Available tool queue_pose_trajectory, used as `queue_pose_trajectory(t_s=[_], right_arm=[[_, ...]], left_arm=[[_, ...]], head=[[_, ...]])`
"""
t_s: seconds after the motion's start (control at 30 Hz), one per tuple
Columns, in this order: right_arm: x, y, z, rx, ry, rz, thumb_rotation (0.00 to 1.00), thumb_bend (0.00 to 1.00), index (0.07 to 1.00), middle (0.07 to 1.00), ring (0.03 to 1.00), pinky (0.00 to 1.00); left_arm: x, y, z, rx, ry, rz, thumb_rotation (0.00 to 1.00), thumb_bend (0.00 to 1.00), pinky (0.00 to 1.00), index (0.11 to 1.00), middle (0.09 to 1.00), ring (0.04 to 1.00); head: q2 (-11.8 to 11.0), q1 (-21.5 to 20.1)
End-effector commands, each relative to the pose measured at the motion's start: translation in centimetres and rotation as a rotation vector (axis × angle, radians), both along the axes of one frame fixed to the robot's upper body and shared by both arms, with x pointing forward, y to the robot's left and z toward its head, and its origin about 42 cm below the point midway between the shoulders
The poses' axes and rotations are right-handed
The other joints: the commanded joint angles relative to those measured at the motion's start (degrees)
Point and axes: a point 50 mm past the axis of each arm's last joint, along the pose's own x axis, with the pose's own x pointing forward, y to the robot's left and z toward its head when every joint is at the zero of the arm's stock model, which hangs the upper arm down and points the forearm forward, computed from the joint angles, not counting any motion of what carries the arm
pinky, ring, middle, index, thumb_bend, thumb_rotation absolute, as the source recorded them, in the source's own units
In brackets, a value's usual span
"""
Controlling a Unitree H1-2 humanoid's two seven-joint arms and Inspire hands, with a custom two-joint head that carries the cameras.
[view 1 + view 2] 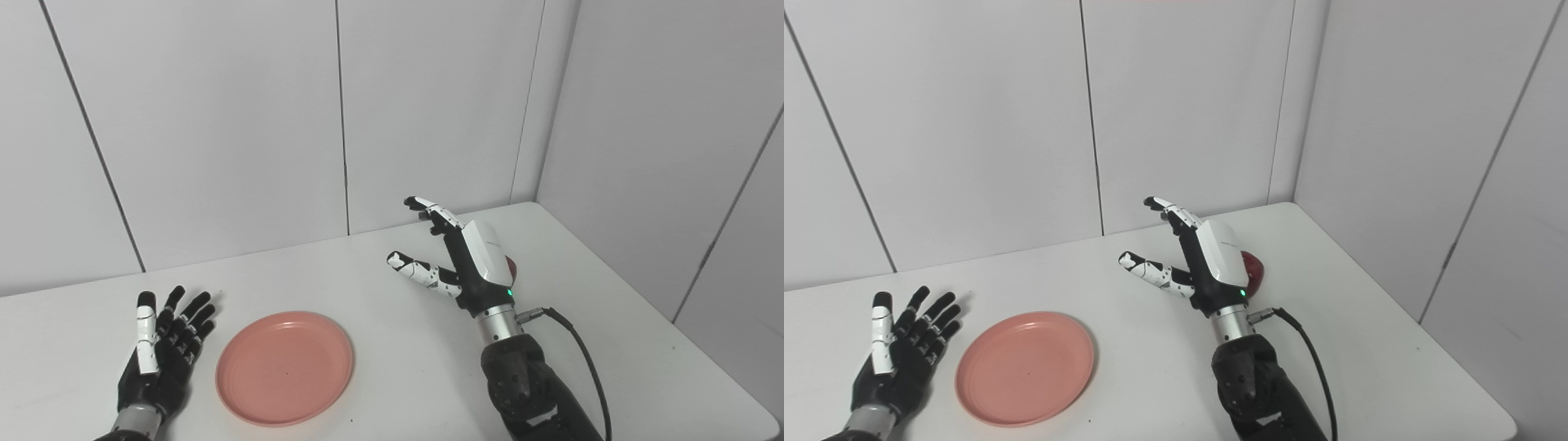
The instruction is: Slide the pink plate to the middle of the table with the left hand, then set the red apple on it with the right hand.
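White panelled walls close off the back and right of the table (380, 380), and we work on its plain white top. Nearest us, by the front edge, the left hand (160, 355) lies with its fingers spread and apart, grasping nothing, just beside the pink plate (285, 367) but not touching it. The plate sits towards the front edge, left of the centre line; whether it counts as in the middle we judge loosely, and we would call it close enough to move on.

Further back, towards the right edge, the right hand (1206, 263) stands edge-on with fingers (1176, 214) and thumb partly open, holding nothing. The red apple (1253, 269) sits on the surface beyond it, mostly hidden by the hand's back; we cannot tell whether they touch.

So the step in hand, as we read it, is 1 grasp: we should bring the open palm round the apple's side, close evenly across its widest part so it cannot roll towards the back-right corner, then lift clear before carrying it to the plate.
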Motion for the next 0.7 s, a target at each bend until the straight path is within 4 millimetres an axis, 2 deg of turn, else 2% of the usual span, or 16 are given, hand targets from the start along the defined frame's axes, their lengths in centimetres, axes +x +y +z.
queue_pose_trajectory(t_s=[0.0,0.27,0.67], right_arm=[[1.1,0.0,3.1,-0.076,-0.137,0.018,0.97,0.93,0.778,0.788,0.754,0.65],[2.3,-1.9,3.8,-0.257,-0.142,-0.063,0.97,0.91,0.769,0.778,0.761,0.69],[2.5,-4.0,3.6,-0.357,-0.067,-0.179,0.97,0.91,0.717,0.775,0.768,0.7]], left_arm=[[-1.7,0.9,-3.7,0.037,0.166,0.005,1.0,0.63,0.95,0.978,0.876,0.907],[-1.6,1.0,-3.6,0.035,0.168,0.003,1.0,0.63,0.96,0.977,0.872,0.907],[-1.3,1.2,-3.5,0.034,0.161,-0.005,1.0,0.64,0.95,0.981,0.878,0.911]], head=[[0.08,0.07],[-0.19,0.07],[-0.39,0.02]])
